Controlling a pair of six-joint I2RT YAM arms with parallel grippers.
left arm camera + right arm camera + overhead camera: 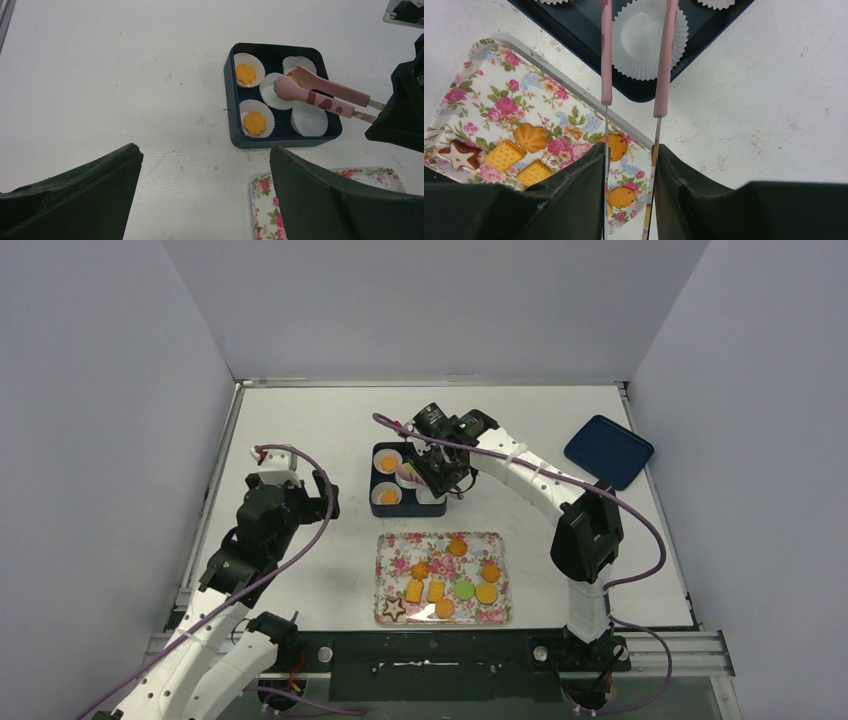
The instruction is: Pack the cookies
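My right gripper (pixel 440 465) is shut on pink tongs (pixel 320 95) and holds them over the dark blue box (pixel 376 480). The tong tips (pixel 286 85) rest at the middle white paper cup; a small orange bit shows between them. Two orange flower cookies (pixel 245 73) (pixel 254 122) lie in the box's left cups. More cookies lie on the floral tray (pixel 390 550): orange rounds (pixel 458 547), a green round (pixel 464 589), squares (pixel 504 155), a brown star (pixel 459 155). In the right wrist view my right gripper (pixel 630 147) pinches the tongs' metal arms (pixel 606 60). My left gripper (pixel 202 150) is open and empty, left of the box.
A dark blue lid (pixel 608 451) lies at the right edge of the table. An empty paper cup (pixel 644 37) sits in the box's near corner. Grey walls stand on three sides. The tray lies just in front of the box.
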